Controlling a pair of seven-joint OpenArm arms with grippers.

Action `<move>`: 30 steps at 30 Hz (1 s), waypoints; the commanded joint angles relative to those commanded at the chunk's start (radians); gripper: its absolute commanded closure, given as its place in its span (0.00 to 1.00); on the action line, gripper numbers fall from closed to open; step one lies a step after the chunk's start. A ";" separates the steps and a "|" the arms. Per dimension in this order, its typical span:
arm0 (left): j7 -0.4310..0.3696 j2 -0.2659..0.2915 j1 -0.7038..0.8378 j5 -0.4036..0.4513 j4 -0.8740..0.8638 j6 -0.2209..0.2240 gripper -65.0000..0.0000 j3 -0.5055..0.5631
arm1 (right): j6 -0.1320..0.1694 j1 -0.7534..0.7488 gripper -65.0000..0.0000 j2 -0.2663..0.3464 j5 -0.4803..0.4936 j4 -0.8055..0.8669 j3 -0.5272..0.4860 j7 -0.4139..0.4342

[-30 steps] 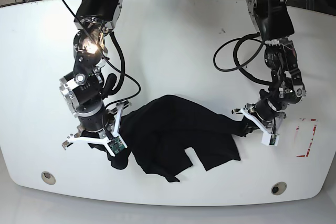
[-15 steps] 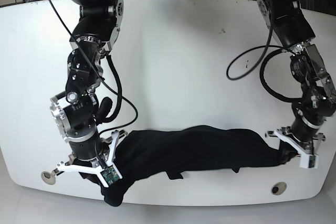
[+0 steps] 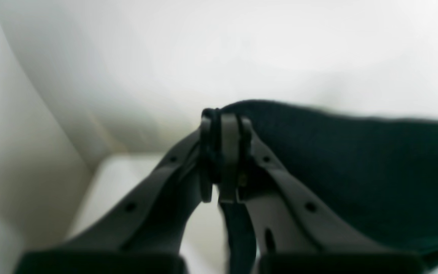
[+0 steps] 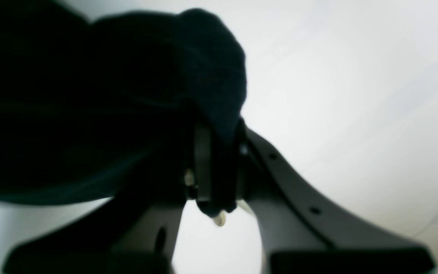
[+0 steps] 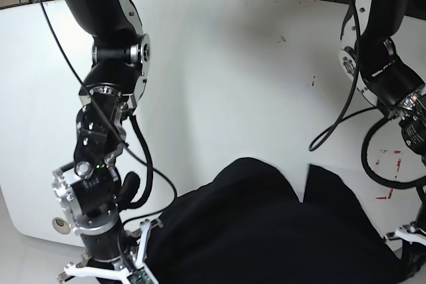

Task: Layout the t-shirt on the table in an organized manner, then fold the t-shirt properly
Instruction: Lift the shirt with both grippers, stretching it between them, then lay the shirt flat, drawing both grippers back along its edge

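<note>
Black t-shirt (image 5: 266, 231) stretched between both grippers near the table's near edge, apparently lifted, with its lower part cut off by the bottom of the base view. Spread wide across, with a notch in the upper outline and rounded humps to either side. Neck and sleeves impossible to tell apart with any confidence.

At one end, in the left wrist view, cloth pinched between the fingertips of the left gripper (image 3: 224, 156), jaws closed on a gathered bit, with a dark strip hanging below. At the other end, in the right wrist view, a thicker bunch of fabric clamped in the right gripper (image 4: 215, 163), jaws closed on it too, with a short tuft poking out past the tips. Both grips apparently firm, though blur hides the finer detail.

Farther out, the white table (image 5: 219, 64) behind the cloth, with a grommet hole (image 5: 61, 225) on the right arm's side and red tape marks (image 5: 389, 174) on the left arm's side.

As for progress, probably early: still at the laying-out step, opened up sideways but not flat, and no fold made. Left to do, by the look of it: lower the shirt onto the tabletop, let go, smooth creases, straighten sleeves and hem, then fold. Next, likely best to keep both ends level and moderately taut; too hard a pull might slip a corner free, too slack a lowering might bunch the cloth.
</note>
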 joint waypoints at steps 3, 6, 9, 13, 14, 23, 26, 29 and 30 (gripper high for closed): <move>0.002 -0.025 -0.083 0.000 -0.003 0.000 1.00 0.003 | 0.000 0.078 0.99 0.009 0.000 -0.038 -0.002 -0.002; 0.026 -0.041 -0.170 0.000 -0.029 0.000 1.00 0.005 | 0.000 0.150 0.99 0.025 0.000 -0.066 -0.031 -0.002; 0.052 -0.044 -0.262 0.000 -0.077 0.000 1.00 0.003 | 0.000 0.210 0.99 0.055 0.000 -0.084 -0.084 -0.002; 0.058 -0.072 -0.331 -0.006 -0.126 0.000 1.00 0.003 | 0.000 0.259 0.99 0.078 0.000 -0.086 -0.138 -0.002; 0.058 -0.074 -0.339 -0.006 -0.132 0.000 1.00 0.003 | 0.000 0.261 0.99 0.078 0.000 -0.084 -0.138 -0.003; 0.060 -0.077 -0.284 -0.009 -0.146 -0.003 1.00 0.003 | 0.000 0.180 0.99 0.094 0.000 0.017 -0.137 -0.087; 0.060 -0.074 -0.233 -0.012 -0.129 -0.005 1.00 0.003 | 0.000 0.103 0.99 0.112 0.000 0.071 -0.137 -0.091; 0.060 -0.074 -0.163 -0.040 -0.097 -0.005 1.00 0.002 | 0.000 -0.003 0.99 0.127 -0.002 0.127 -0.135 -0.091; 0.060 -0.074 -0.124 -0.055 -0.086 -0.005 1.00 0.002 | 0.000 -0.049 0.99 0.137 -0.002 0.146 -0.133 -0.091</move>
